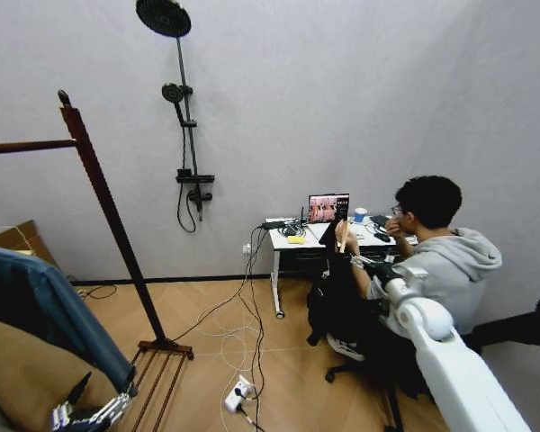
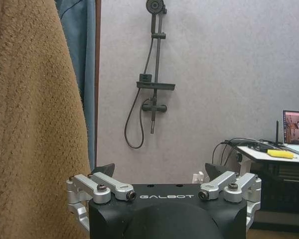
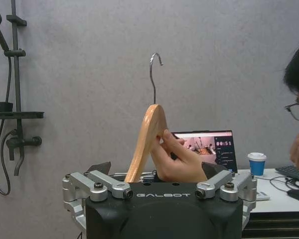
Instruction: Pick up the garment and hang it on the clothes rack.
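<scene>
Grippers spread wide, holding nothing: the right gripper (image 3: 158, 172) reaches toward the garment (image 1: 335, 292), a black top on a wooden hanger (image 3: 145, 139) held up by a person's hand (image 3: 177, 159) beside the desk (image 1: 292, 241); the left gripper (image 2: 159, 172) hangs low by the clothes rack (image 1: 108, 211), near a tan coat (image 2: 32, 124)

My right tool (image 1: 367, 262) reached toward the black garment (image 1: 335, 297) a seated person's hand (image 1: 345, 236) held up by its wooden hanger. My left tool (image 1: 90, 412) hung low beside the clothes rack (image 1: 108, 209), fingers spread.
</scene>
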Motion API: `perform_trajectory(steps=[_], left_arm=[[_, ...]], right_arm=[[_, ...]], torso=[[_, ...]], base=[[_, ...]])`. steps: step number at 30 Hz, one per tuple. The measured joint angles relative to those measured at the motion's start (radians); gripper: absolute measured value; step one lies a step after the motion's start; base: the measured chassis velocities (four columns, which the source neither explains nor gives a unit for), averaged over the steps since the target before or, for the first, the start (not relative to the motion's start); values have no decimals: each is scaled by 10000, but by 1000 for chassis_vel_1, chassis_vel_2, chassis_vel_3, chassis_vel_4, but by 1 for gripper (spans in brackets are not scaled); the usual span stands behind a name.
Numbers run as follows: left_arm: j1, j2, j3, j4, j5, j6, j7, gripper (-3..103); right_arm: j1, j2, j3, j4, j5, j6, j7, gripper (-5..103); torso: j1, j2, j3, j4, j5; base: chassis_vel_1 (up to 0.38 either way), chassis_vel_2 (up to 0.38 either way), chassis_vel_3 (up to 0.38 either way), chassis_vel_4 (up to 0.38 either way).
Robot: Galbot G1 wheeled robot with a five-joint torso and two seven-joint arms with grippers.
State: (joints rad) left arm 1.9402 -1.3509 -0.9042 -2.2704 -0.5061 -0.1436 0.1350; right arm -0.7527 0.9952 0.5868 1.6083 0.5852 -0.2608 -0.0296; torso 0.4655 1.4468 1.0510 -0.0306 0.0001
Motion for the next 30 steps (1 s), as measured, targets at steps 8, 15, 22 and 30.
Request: perform_trajectory(steps=[8,15,22,30], left_arm=[[0,0,0,0,0,0,-1,100],[0,0,0,-1,0,0,-1,100],[0,0,-1,0,0,0,-1,100],[0,0,0,0,0,0,0,100]], right_arm=[[673,279,-664,-427,14,-141,263,77],[609,458,-676,-702,-38,-129,475,44],[429,439,-561,-586,-33,-60,565,21],[-493,220,-224,683,104,-203,771,9]], torso=[[0,0,0,2,-2],[0,0,0,1,-1],[0,0,-1,1,-1],[0,0,-2,-1,0]], base=[[0,0,0,0],[0,0,0,0],[0,0,0,0],[0,0,0,0]])
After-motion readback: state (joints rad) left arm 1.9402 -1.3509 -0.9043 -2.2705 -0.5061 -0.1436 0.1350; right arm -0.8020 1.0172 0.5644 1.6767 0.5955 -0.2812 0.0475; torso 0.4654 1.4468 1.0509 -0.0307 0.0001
